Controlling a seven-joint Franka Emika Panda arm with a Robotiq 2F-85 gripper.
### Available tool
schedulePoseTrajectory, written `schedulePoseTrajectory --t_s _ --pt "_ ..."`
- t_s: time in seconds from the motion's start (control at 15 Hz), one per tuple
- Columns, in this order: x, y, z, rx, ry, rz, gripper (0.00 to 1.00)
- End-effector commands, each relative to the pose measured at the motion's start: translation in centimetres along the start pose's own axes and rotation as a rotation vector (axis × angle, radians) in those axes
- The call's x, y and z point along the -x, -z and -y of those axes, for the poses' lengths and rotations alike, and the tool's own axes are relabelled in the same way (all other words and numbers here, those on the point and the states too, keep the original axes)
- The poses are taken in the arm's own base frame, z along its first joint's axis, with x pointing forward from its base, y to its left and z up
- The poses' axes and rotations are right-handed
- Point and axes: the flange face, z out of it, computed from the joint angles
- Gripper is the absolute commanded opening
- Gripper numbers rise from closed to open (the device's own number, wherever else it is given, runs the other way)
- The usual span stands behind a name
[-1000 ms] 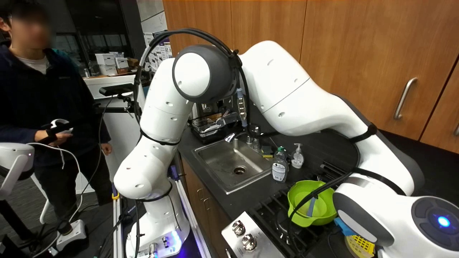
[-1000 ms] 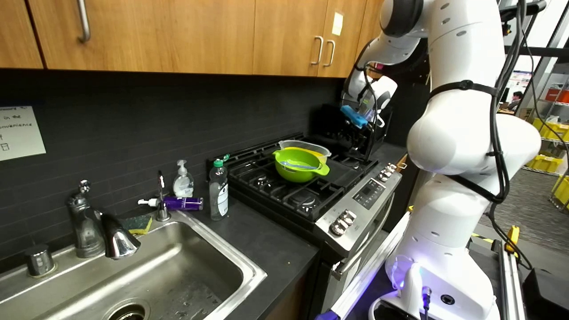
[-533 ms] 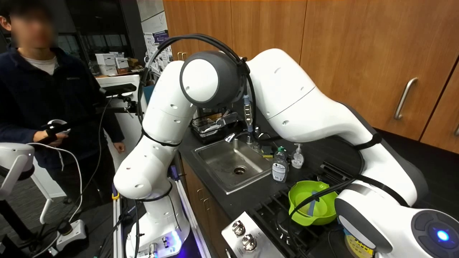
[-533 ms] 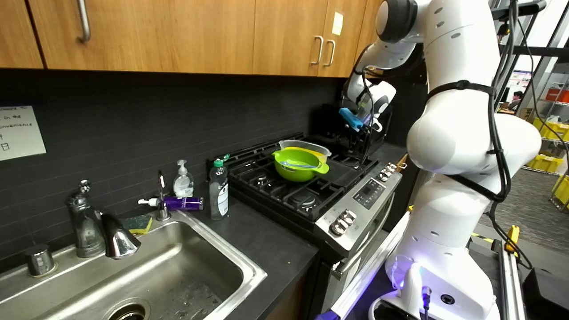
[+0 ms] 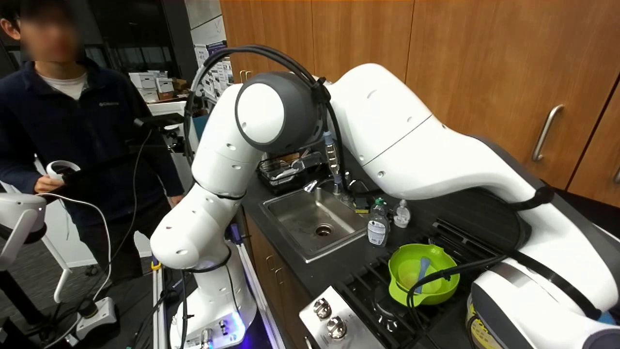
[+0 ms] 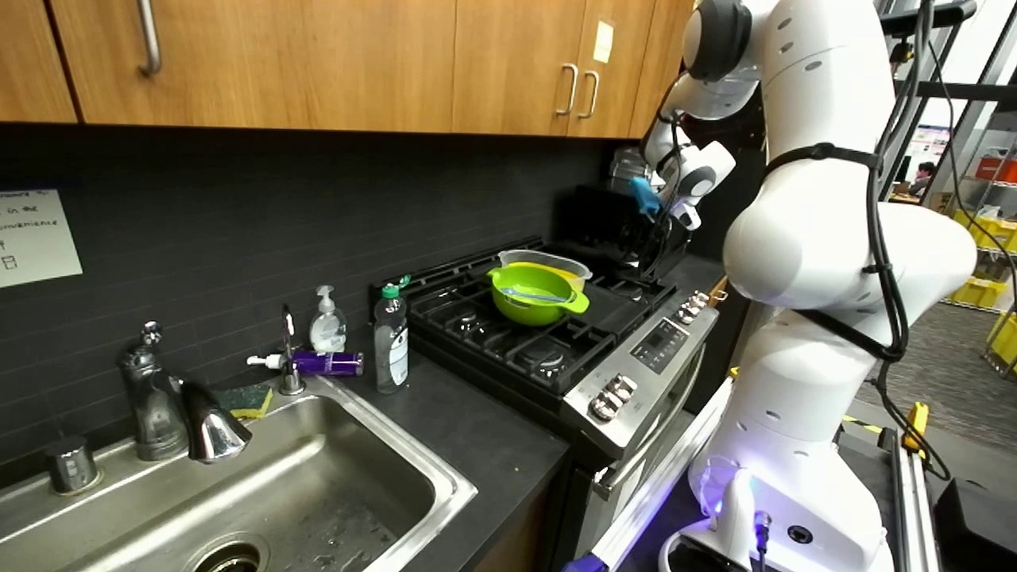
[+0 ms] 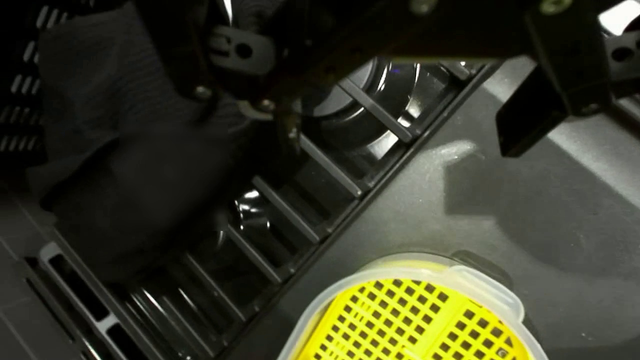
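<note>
My gripper (image 7: 400,127) is open in the wrist view, with nothing between its fingers. One finger (image 7: 532,117) stands dark over a grey flat plate; the other is dim, above the stove grate. A yellow colander (image 7: 385,320) in a clear container (image 7: 295,345) sits on the plate at the bottom of the wrist view, apart from the fingers. A green bowl (image 6: 528,310) with a blue utensil (image 6: 540,297) in it stands on the stove beside the container. In an exterior view the bowl (image 5: 402,295) is left of my hand, which runs out of the frame.
The stove (image 6: 548,357) has grates and front knobs (image 6: 613,397). A sink (image 6: 334,469), a dish soap bottle (image 6: 391,342) and a soap pump (image 6: 327,322) are beside it. Wooden cabinets (image 6: 318,63) hang above. A dark blurred shape (image 7: 145,195) covers part of the grate. A person (image 5: 72,131) stands behind the arm.
My hand has moved away from the green bowl, to the right in one exterior view, and has turned. The bowl, utensil and container have not moved. The person has shifted a little right.
</note>
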Motion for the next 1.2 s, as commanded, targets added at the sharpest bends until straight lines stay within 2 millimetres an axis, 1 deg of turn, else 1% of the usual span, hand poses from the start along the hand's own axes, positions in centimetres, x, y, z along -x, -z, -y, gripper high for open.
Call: schedulePoseTrajectory --t_s 0.0,0.2,0.4,0.6,0.8,1.0,1.07,1.13 --pt "-1.4 1.1 0.7 -0.061 -0.145 0.068 1.0" --pt "-0.7 1.2 0.4 -0.11 -0.237 0.127 1.0" --pt "0.1 0.5 0.6 -0.198 -0.371 0.193 1.0" --pt "0.7 -0.2 1.1 -0.269 -0.462 0.256 1.0" --pt "0.5 -0.4 1.5 -0.312 -0.507 0.281 1.0" --pt "-0.5 -0.7 1.5 -0.313 -0.544 0.26 1.0" --pt "-0.9 -1.2 1.4 -0.305 -0.559 0.248 1.0" --pt "-0.3 -0.6 0.9 -0.3 -0.522 0.262 1.0"
